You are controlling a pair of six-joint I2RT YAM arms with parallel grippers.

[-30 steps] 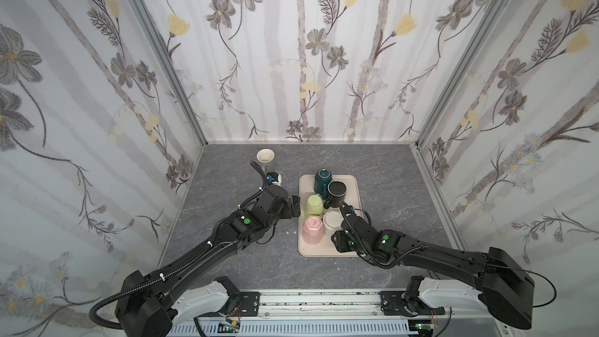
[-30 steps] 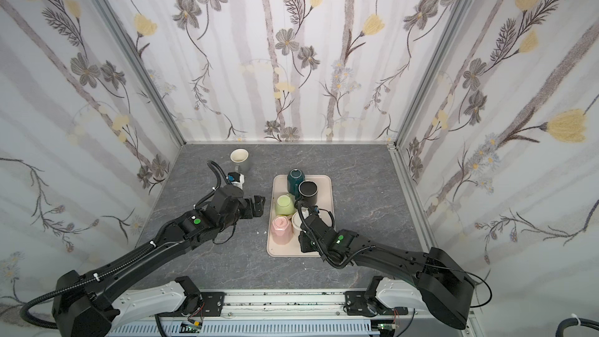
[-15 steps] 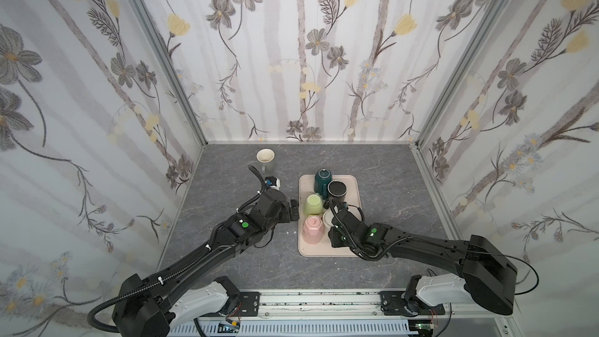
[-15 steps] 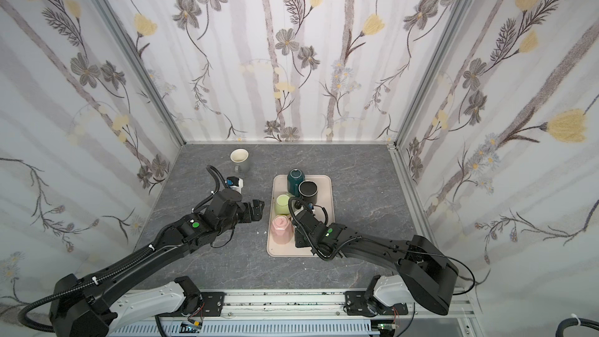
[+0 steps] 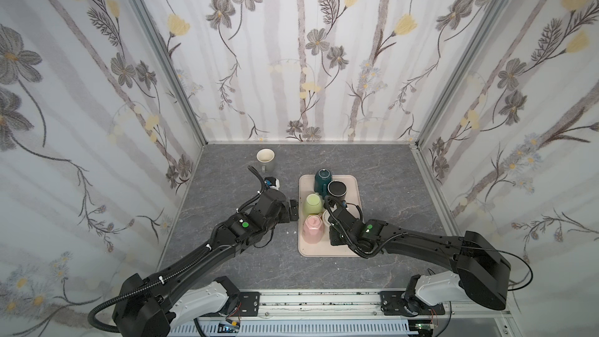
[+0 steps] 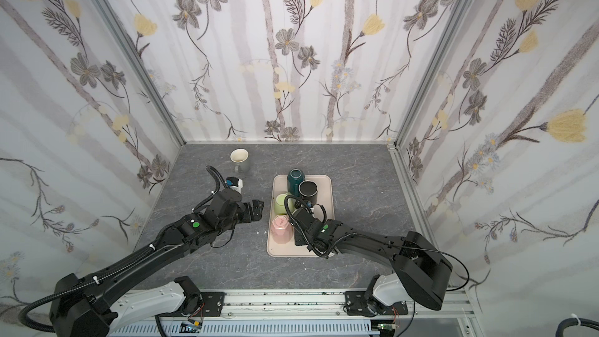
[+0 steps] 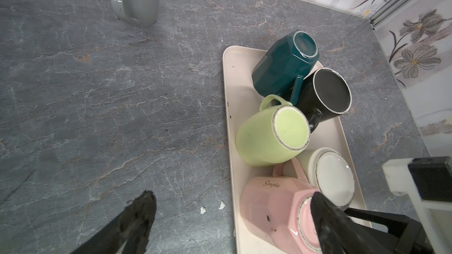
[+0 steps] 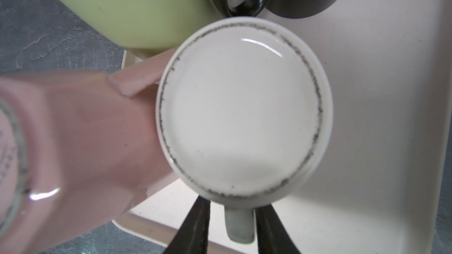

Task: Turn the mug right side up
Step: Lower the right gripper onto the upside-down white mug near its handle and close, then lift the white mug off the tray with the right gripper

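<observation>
Right end effector [image 8: 234,204] straddles the upturned white mug's [image 8: 242,108] handle [image 8: 239,226].
The mug sits mouth-down on the tray [image 8: 367,94], just beside a pink mug [image 8: 73,130], its glazed base ringed with dark specks. The fingers flank the handle but are not yet clamped, probably set for a lift and flip. The left end effector [image 5: 293,210] hangs spread wide over the counter [image 5: 389,173].

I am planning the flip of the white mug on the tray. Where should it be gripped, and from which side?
Grip the handle, from the bare tray side. The white mug stands base-up, pink mug and green mug crowding its body; only the handle juts free, and the right claw straddles it.
</observation>
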